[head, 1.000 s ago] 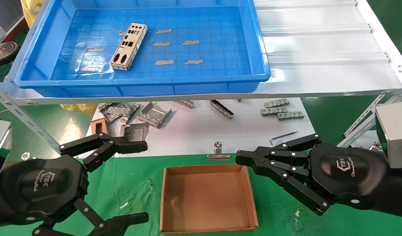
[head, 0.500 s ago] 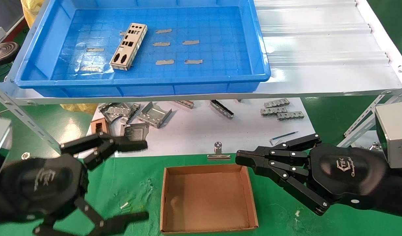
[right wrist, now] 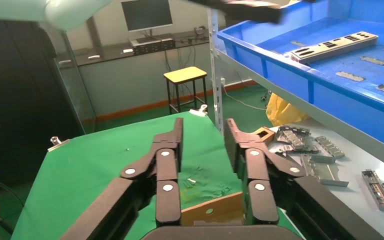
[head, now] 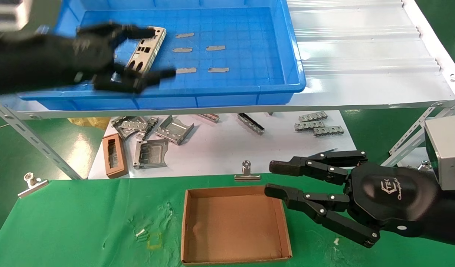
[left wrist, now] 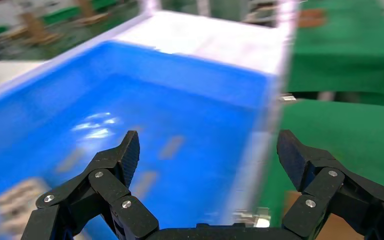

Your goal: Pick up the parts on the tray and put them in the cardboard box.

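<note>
One silver punched plate [head: 149, 46] lies in the left half of the blue tray [head: 249, 55]. It also shows in the right wrist view [right wrist: 335, 45]. My left gripper [head: 159, 53] is open and blurred. It hangs over the plate, one finger beyond its far end and one beyond its near end, not closed on it. The left wrist view shows the open gripper [left wrist: 210, 147] above the tray floor [left wrist: 180, 100]. My right gripper [head: 271, 178] is a little open and empty beside the far right corner of the empty cardboard box [head: 231, 222], also seen in its wrist view [right wrist: 203, 125].
Short grey tape patches [head: 183, 49] lie on the tray floor. On the white lower shelf are bent grey brackets [head: 173, 129], grey strips [head: 316, 124] and a small narrow brown box [head: 114, 154]. Metal clips [head: 246, 172] [head: 32, 183] hold the green mat [head: 82, 222].
My left arm has swung up from the near left of the mat to the tray, over the plate. My right gripper's fingers have parted a little.
</note>
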